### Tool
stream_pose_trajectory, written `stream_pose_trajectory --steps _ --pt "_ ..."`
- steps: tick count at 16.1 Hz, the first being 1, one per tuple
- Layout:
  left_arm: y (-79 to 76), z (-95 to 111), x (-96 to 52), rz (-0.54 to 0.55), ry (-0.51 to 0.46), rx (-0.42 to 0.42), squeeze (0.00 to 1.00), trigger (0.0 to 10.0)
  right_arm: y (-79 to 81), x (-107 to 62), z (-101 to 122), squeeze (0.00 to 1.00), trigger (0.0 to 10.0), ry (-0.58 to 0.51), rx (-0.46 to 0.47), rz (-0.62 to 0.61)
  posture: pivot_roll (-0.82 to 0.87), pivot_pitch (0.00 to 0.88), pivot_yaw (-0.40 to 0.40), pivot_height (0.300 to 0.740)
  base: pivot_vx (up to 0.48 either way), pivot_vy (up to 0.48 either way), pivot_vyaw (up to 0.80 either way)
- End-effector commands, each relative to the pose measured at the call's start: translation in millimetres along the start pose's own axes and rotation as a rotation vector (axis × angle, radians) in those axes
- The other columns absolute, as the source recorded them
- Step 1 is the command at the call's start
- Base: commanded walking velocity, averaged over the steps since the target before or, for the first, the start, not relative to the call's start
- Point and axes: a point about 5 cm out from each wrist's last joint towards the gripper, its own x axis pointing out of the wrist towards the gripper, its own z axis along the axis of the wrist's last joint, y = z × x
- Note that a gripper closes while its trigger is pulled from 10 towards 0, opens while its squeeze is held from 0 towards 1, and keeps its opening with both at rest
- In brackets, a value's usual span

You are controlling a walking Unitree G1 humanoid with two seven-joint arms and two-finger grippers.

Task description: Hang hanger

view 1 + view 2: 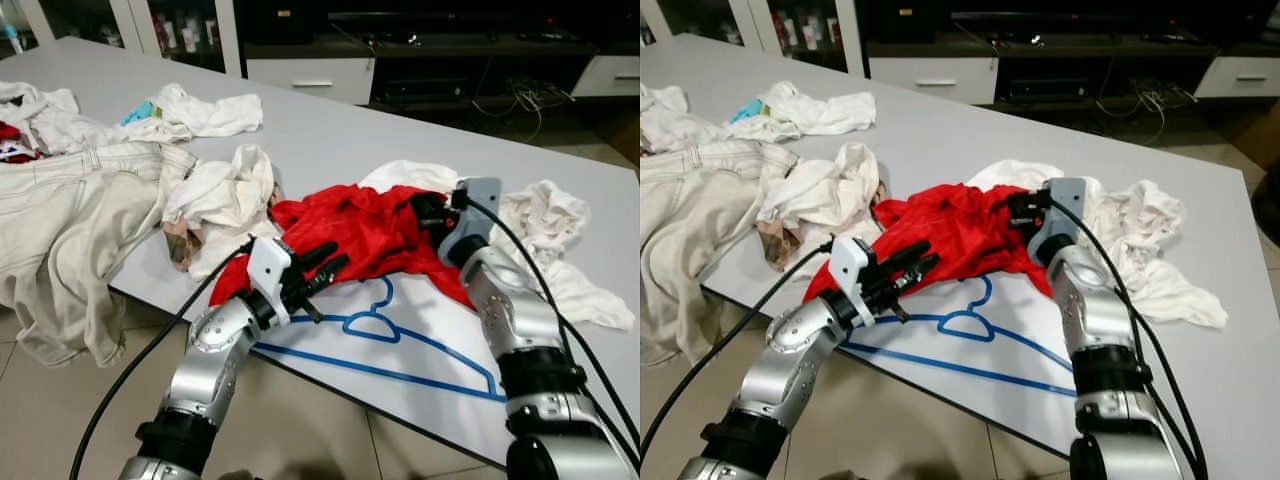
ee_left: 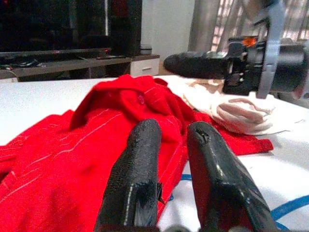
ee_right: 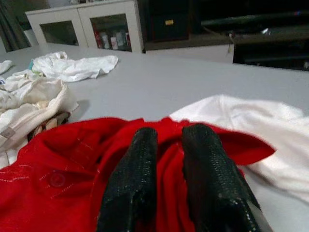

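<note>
**Hanger half under the red shirt, both our grippers at the cloth**

We face a large pale grey table strewn with laundry: cream trousers hanging over its left edge, white garments further back, a dark media cabinet beyond, tiled floor below.

At the near edge lies the blue hanger, flat on the table, its long bar running from our left gripper's side towards the right forearm, its hook pointing away from us and slipping under the red shirt. The shirt is bunched over the hook end and touches a white shirt to its right.

Our left gripper rests at the shirt's near left hem, just above the hanger's left shoulder, fingers narrowly parted with nothing between them. Our right gripper is at the shirt's far right side, fingers close together with nothing between them; we judge it to be hovering just above the fabric.

The left arm is nearer the hanger, whose bar lies just beneath and beside its fingers. The coming move likely turns on clearing the cloth off the hook.
</note>
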Motion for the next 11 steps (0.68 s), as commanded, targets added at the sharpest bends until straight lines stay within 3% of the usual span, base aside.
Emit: stream_pose_trajectory --steps 1,5,8,9,10,11 --pt "3.6 0.7 0.8 0.017 -0.002 -0.018 0.0 10.0 -2.6 -4.2 4.6 1.0 10.0 -0.018 -0.049 -0.01 -0.05 0.0 -0.003 0.74 0.0 0.0 0.0" --pt "14.4 2.7 -1.5 0.11 -0.039 -0.085 0.0 10.0 -2.8 -18.6 -12.3 1.0 10.0 0.027 -0.129 -0.022 -0.05 0.0 -0.016 0.74 0.0 0.0 0.0" --pt "16.4 3.6 -5.8 0.132 -0.04 -0.053 0.0 10.0 -0.6 -23.8 -22.3 1.0 10.0 0.058 -0.196 -0.013 -0.03 0.0 -0.026 0.74 0.0 0.0 0.0" --pt "14.5 2.5 -7.2 0.124 -0.033 -0.037 0.0 10.0 -3.3 -24.7 -21.3 0.75 10.0 0.049 -0.19 -0.02 -0.02 0.0 -0.027 0.74 0.0 0.0 0.0" --pt "13.6 2.2 -8.0 0.122 -0.032 -0.033 0.0 10.0 -4.0 -25.0 -20.9 0.0 10.0 0.046 -0.185 -0.023 -0.02 0.0 -0.027 0.74 0.0 0.0 0.0" --pt "12.0 2.3 -9.1 0.12 -0.034 -0.031 0.0 10.0 -5.4 -25.7 -19.8 0.0 10.0 0.038 -0.183 -0.029 -0.02 0.0 -0.024 0.74 0.0 0.0 0.0"
